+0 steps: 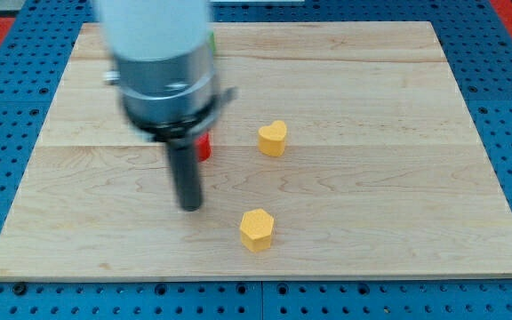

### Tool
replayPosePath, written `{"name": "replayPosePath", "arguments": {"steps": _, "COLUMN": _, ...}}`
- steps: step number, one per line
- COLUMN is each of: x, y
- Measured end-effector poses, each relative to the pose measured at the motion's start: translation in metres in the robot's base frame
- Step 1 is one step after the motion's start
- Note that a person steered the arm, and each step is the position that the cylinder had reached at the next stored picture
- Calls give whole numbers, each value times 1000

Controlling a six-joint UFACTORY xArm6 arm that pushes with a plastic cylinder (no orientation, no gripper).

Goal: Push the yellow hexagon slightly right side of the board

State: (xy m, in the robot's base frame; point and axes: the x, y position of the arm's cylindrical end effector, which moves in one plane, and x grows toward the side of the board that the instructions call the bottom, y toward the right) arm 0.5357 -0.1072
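yellow hexagon sits low on the wooden board, a little to the left of the board's middle line and close to the bottom edge, flat on its base with one face turned toward the camera. nothing touches it. my tip stands to the view's left of the hexagon and slightly higher in the view, near it but clearly apart, with bare wood between the two. the rod is dark, upright and blurred, so its very end is soft in outline. there are no fingers on this arm, only the plain rod, so it holds nothing.

above the hexagon, toward the view's top and a bit to the right, lies a yellow heart-shaped block, well apart from the hexagon and also untouched. to the left of that heart, a red block peeks out just beside the rod; most of it is hidden behind the rod and the arm's grey housing, so its shape cannot be made out, nor whether the rod touches it.

the housing fills the upper left of the view, blurred. the board lies on a blue perforated table that shows on all sides.
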Motion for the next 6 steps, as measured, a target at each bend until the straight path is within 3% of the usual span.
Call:
{"name": "replayPosePath", "arguments": {"steps": 1, "x": 33, "y": -26}}
{"name": "replayPosePath", "arguments": {"steps": 3, "x": 54, "y": 152}}
{"name": "replayPosePath", "arguments": {"steps": 4, "x": 25, "y": 213}}
{"name": "replayPosePath", "arguments": {"steps": 5, "x": 16, "y": 213}}
{"name": "replayPosePath", "arguments": {"steps": 6, "x": 61, "y": 175}}
